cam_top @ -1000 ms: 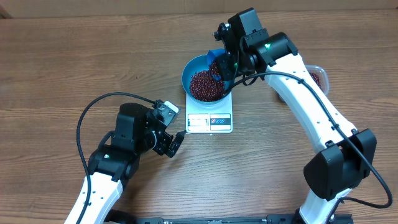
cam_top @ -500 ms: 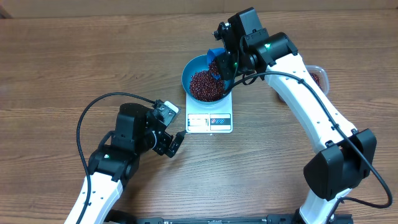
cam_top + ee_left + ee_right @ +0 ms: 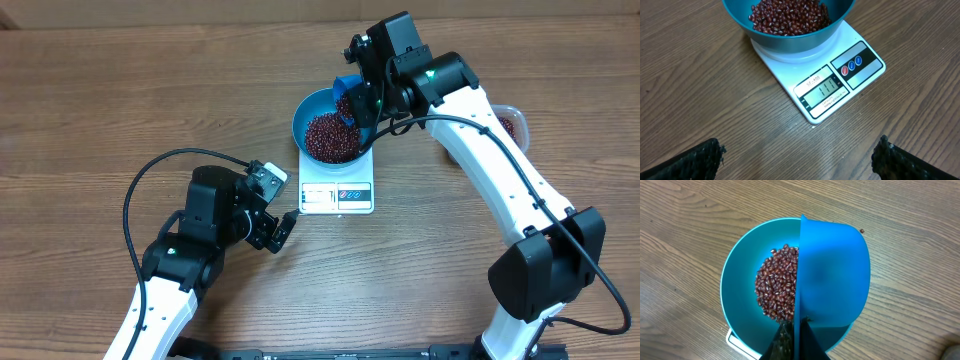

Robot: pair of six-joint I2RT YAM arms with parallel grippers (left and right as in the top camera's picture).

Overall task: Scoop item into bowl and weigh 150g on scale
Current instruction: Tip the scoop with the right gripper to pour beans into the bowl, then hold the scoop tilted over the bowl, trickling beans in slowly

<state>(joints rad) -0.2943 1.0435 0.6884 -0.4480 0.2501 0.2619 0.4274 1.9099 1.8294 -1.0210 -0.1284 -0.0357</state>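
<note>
– Nothing has shifted over the past second, has it?
– Only the scoop, which has turned a little. Both arms and the bowl (image 3: 300,112) lie as before.
– Where does the right gripper (image 3: 362,102) stand?
– Over the bowl's far-right rim. Its fingers (image 3: 784,341) are clamped on the blue scoop's handle. The scoop hangs tipped on its side above the bowl, with its back turned to the wrist camera.
– And the beans (image 3: 787,15)?
– Most lie heaped in the bowl, a dark red mound. Whether any remain in the scoop cannot be told. More beans show in the tub (image 3: 510,122) at the right, half hidden behind the right arm (image 3: 500,170).
– The bowl itself?
– It sits on the scale (image 3: 862,67), covering the back of the platform. The display (image 3: 825,90) shows in front of it and reads 111.
– The left gripper (image 3: 280,232)?
– It hovers over the table (image 3: 100,100), just in front and to the left of the scale, apart from it. Its jaws are spread wide, with one fingertip (image 3: 695,160) at each lower corner of its wrist view and only wood between them.
</note>
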